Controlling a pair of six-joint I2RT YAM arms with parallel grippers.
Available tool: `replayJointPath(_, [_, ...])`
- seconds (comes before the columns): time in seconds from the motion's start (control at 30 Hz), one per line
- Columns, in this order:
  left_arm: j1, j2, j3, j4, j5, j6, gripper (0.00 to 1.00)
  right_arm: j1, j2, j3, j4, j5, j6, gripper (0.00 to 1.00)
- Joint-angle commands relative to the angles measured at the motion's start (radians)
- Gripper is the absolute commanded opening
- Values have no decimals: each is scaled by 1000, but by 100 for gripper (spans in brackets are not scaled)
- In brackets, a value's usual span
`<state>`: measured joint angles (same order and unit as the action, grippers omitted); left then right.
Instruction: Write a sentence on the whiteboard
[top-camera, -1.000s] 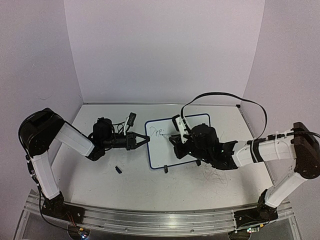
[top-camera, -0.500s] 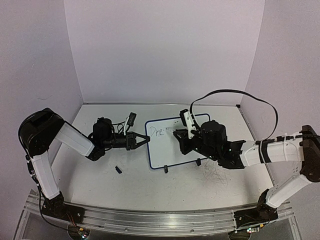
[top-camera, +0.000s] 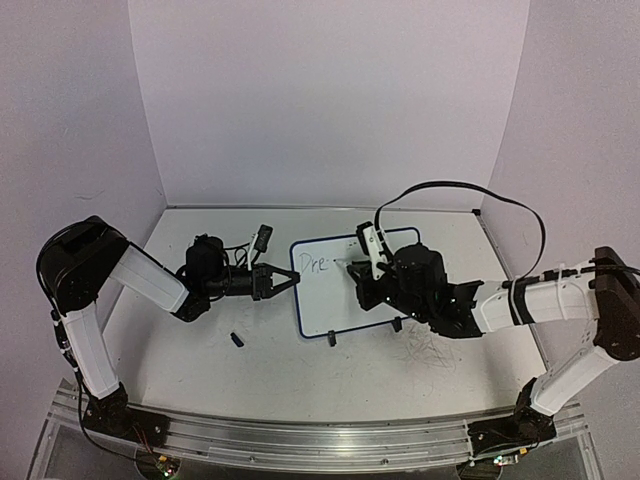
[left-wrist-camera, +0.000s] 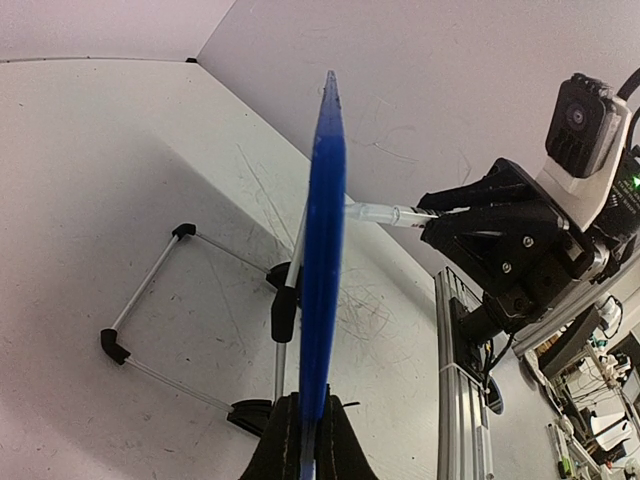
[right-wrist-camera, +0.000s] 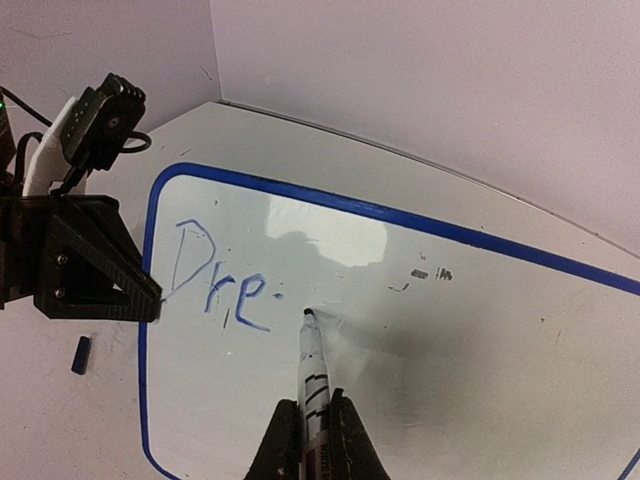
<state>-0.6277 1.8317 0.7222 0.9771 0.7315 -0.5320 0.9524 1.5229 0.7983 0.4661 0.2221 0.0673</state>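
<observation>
The whiteboard (top-camera: 345, 305), white with a dark blue rim, stands tilted on the table. My left gripper (top-camera: 285, 281) is shut on its left rim. In the left wrist view the rim shows edge-on as a blue strip (left-wrist-camera: 325, 250) running up from between the pinching left gripper (left-wrist-camera: 308, 440). The sentence (right-wrist-camera: 215, 285) reads "Dre" in blue at the board's (right-wrist-camera: 450, 340) top left, with a small dot after it. My right gripper (right-wrist-camera: 318, 430) is shut on a white marker (right-wrist-camera: 313, 375). The marker's dark tip is at the board surface just right of the "e"; I cannot tell if it touches.
A small dark marker cap (top-camera: 238, 340) lies on the tabletop in front of the left gripper. The board rests on two black feet (top-camera: 331, 340) and a wire stand (left-wrist-camera: 150, 290) behind it. Grey scribbles (top-camera: 430, 352) mark the table under the right arm. Walls enclose the back and sides.
The right gripper with the marker moved slightly right, then came back slightly left. The left gripper and the board have not moved.
</observation>
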Motion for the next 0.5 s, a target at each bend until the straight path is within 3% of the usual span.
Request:
replayJointPath(0.0, [-3, -49, -2, 49, 30, -17, 0, -2, 17, 51, 11, 37, -9, 0])
replayJointPath(0.47, [-3, -42, 9, 49, 34, -19, 0, -2, 30, 51, -21, -1, -6, 0])
